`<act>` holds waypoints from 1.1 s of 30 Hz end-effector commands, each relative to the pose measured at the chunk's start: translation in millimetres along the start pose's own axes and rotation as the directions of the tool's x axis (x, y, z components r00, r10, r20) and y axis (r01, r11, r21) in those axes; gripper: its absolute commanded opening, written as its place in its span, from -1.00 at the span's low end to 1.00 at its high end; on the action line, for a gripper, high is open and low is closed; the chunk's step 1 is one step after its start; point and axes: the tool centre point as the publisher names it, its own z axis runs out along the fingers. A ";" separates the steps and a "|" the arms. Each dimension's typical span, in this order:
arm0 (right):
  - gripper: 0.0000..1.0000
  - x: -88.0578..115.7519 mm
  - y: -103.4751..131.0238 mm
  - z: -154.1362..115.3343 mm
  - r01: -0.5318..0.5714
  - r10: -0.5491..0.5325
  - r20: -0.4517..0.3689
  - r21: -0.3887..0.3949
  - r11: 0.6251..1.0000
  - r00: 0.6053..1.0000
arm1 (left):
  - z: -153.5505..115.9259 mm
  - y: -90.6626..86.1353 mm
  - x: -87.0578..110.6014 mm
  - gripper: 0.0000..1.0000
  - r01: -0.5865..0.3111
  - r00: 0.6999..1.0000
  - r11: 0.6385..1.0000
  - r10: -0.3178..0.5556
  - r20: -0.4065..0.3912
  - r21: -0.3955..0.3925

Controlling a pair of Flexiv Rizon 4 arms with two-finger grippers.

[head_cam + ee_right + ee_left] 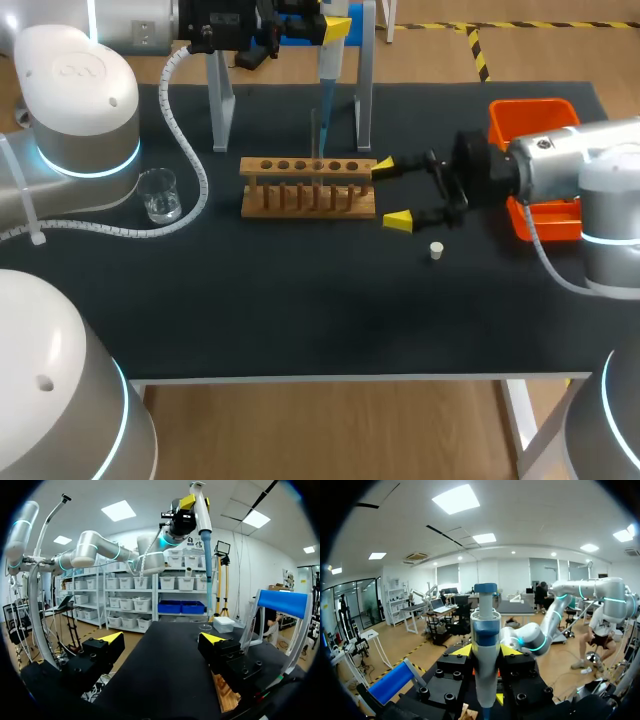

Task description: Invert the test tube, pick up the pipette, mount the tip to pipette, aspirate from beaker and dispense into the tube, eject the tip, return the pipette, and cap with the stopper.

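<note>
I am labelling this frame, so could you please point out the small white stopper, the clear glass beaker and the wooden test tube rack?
Small white stopper (436,250): head view, its top face.
Clear glass beaker (160,197): head view, its near wall.
Wooden test tube rack (292,166): head view, its top board.

The black table (300,320) bears a wooden rack (308,188); a glass beaker (160,195); a white stopper (436,251); an orange bin (535,120).

A wooden rack (265,203) with a row of holes stands on the dark table (300,320), a grey stand (220,115) behind it. An orange bin (535,120) sits near the right edge.
</note>
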 end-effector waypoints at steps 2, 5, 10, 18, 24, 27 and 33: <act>1.00 2.2 1.2 -0.4 0.000 0.000 0.004 0.004 1.000 1.000 | -0.8 0.3 -0.3 -1.00 -0.001 1.000 1.000 0.001 -0.002 0.002; 1.00 2.2 1.2 -0.4 0.000 0.000 0.004 0.004 1.000 1.000 | -0.8 0.3 -0.3 -1.00 -0.001 1.000 1.000 0.001 -0.002 0.002; 1.00 2.2 1.2 -0.4 0.000 0.000 0.004 0.004 1.000 1.000 | -0.8 0.3 -0.3 -1.00 -0.001 1.000 1.000 0.001 -0.002 0.002; 1.00 2.2 1.2 -0.4 0.000 0.000 0.004 0.004 1.000 1.000 | -27.6 22.7 -6.8 -1.00 0.004 0.999 1.000 -0.006 0.051 0.029; 1.00 2.2 1.2 -0.4 0.000 0.000 0.004 0.004 1.000 1.000 | -72.3 49.2 -23.3 -1.00 0.010 0.990 0.999 -0.016 0.139 0.046; 1.00 2.2 1.2 -0.4 0.000 0.000 0.004 0.004 1.000 1.000 | -96.5 60.5 -34.7 -1.00 0.009 0.984 0.999 -0.016 0.177 0.040; 1.00 2.2 1.2 -0.4 0.000 0.000 0.004 0.004 1.000 1.000 | -141.1 83.8 -60.9 -1.00 0.024 0.971 0.999 -0.030 0.239 0.030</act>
